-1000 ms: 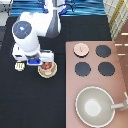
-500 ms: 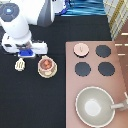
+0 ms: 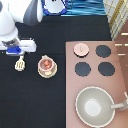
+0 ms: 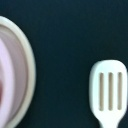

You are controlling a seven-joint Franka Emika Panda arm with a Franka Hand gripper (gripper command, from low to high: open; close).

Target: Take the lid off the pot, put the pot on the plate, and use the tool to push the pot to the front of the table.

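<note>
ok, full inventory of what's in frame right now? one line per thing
lid: 1, pale pink, on the stove panel's upper-left burner spot, off the pot
pot: 1, pale pink with reddish inside, sitting on the plate
plate: 1, cream, on the black table left of the stove panel
spatula: 1, cream-white with slotted head, on the table at the plate's left, apart from it
burners: 3 showing, black, on the stove panel
stove panel: 1, brown, exterior view's right
sink: 1, grey with a faucet, at the stove panel's bottom
table: 1, black
gripper: 1, white arm with blue block, above the spatula at the exterior view's left
</note>
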